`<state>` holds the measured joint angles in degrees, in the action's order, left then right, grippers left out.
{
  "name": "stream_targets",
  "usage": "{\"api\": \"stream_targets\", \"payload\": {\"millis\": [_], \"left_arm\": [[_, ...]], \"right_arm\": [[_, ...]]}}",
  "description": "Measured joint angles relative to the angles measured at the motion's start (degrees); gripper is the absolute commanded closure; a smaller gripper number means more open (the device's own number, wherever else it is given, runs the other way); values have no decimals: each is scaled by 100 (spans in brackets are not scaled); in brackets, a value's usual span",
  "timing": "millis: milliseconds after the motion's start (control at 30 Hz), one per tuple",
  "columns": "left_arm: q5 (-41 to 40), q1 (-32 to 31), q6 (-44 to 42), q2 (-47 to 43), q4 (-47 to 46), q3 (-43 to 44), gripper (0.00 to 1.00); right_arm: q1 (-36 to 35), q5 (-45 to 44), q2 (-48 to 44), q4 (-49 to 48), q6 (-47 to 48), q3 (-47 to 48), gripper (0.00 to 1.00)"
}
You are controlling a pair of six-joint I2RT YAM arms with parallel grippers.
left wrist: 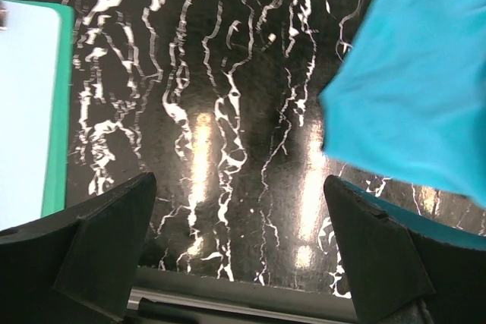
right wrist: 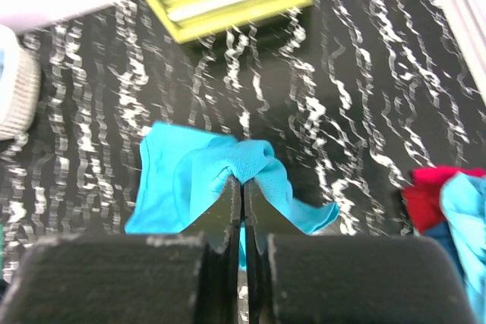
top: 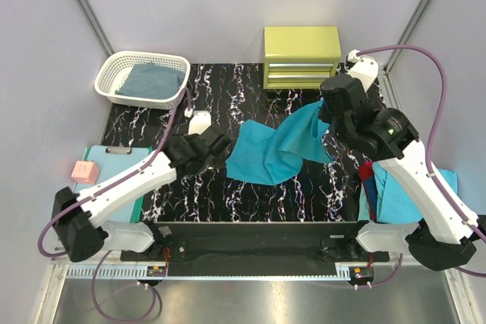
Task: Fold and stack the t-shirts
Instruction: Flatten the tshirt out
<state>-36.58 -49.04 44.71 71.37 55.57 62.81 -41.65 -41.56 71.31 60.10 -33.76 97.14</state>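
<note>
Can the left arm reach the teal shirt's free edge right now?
Probably yes: the left gripper is open right beside the teal shirt, only bare mat between them; the right gripper pinches its far end.

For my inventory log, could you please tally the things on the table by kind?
Shirts: 4 (teal shirt, light turquoise, red, dark blue)
Basket: 1
Cloth in basket: 1
Drawer chest: 1
Clipboard: 1
Pink block: 1
Total: 9
</note>
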Motion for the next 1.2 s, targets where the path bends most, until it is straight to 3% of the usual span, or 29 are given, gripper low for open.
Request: {"api": "stream_targets", "payload": {"millis": [133,200,233,267,333,567,833,1000,1200], "left_arm": [[153,4,-103,553,-229,42,1],[234,11,-140,787,-299,92,1],[280,11,-151,911,-332,136,1],[332,13,-166,1027,-374,181,1],[424,15,-184,1213,-470,273,1],[627,15,-240,1552,-658,498,1],[651,28,-315,1587,-752,560,1],[704,87,-402,1845,-791,699,1],[966,275,-557,2570,-929,1150,1]], "right_arm": [[63,24,-74,120,-13,-396,100],[61,66,-52,173,-15,-538,71],[63,79,-37,192,-17,-590,63],[68,142,-13,210,17,-619,57],[70,267,33,210,57,-621,55],[72,680,55,46,160,-782,56],[72,1169,-227,-157,-66,-2280,67],[72,1615,-280,-404,-258,-3064,68],[72,1989,0,-629,-361,-3375,69]]}}
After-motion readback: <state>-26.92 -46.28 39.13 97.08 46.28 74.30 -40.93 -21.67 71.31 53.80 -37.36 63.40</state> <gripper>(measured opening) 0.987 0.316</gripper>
